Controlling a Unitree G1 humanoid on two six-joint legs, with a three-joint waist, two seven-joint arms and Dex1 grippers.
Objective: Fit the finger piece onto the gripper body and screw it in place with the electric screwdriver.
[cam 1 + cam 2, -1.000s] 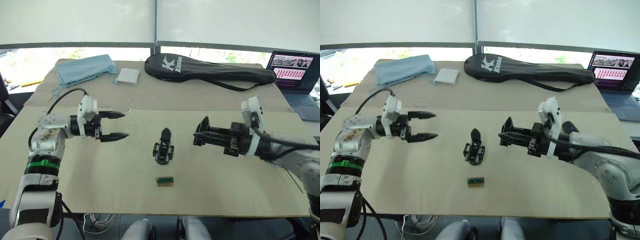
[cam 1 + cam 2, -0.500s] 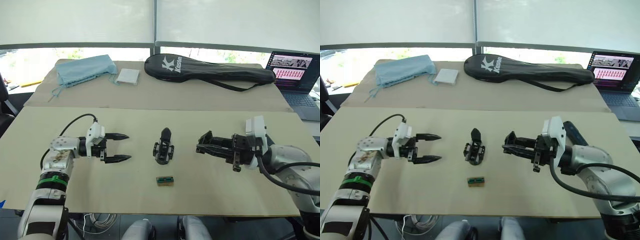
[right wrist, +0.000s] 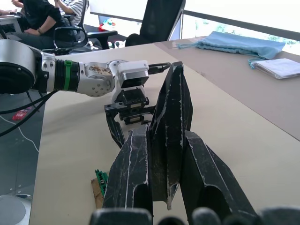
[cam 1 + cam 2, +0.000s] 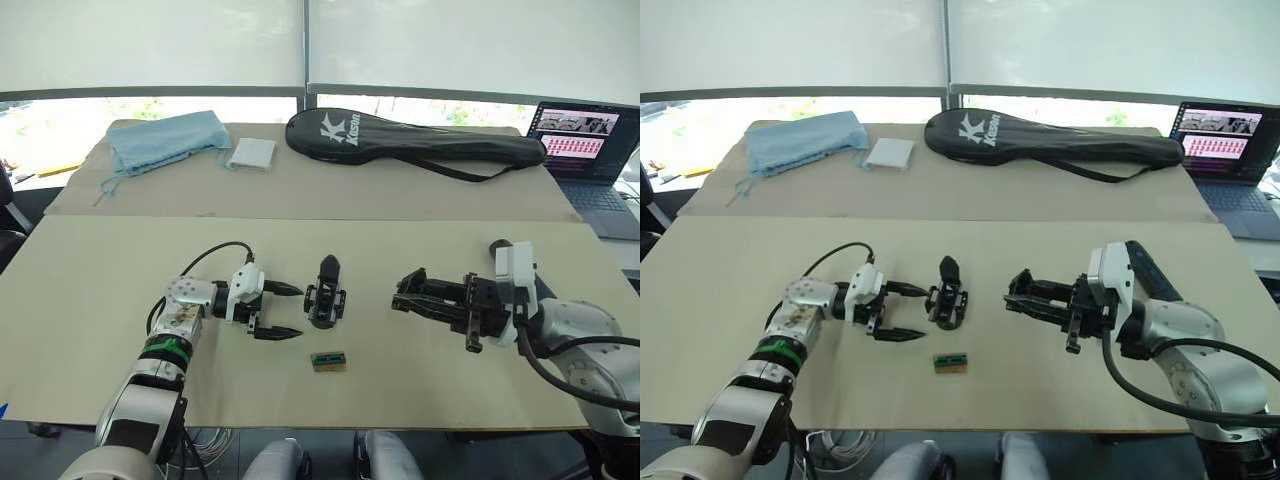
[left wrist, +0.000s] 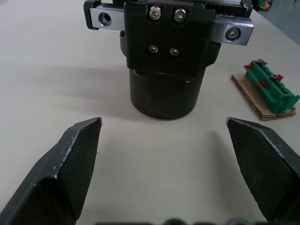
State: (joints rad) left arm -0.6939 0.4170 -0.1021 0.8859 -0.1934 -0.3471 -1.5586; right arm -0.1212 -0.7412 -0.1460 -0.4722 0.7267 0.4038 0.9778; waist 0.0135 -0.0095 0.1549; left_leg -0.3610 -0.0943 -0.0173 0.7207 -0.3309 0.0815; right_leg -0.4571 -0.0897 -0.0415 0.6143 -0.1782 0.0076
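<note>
The gripper body (image 4: pixel 326 296) stands on the tan table (image 4: pixel 120 300) at the centre, a pointed black finger sticking up from it. My left gripper (image 4: pixel 291 311) is open just to its left, fingertips apart, one on each side of its near flank; the left wrist view has the gripper body (image 5: pixel 168 61) straight ahead between the open fingers (image 5: pixel 70 164). My right gripper (image 4: pixel 403 292) hovers to the right, shut on the black tapered finger piece (image 3: pixel 171 117), pointing toward the body. The electric screwdriver lies at the right of the table, partly hidden behind my right gripper and arm.
A small green box (image 4: pixel 329 361) lies just in front of the gripper body. At the back of the table are a black racket bag (image 4: pixel 420 140), a blue cloth (image 4: pixel 165 138) and a white pad (image 4: pixel 253 152). A laptop (image 4: pixel 585 140) sits far right.
My left gripper has come down and moved right, from well left of the gripper body to right beside it, staying open. The right gripper has sunk slightly, still holding the finger piece.
</note>
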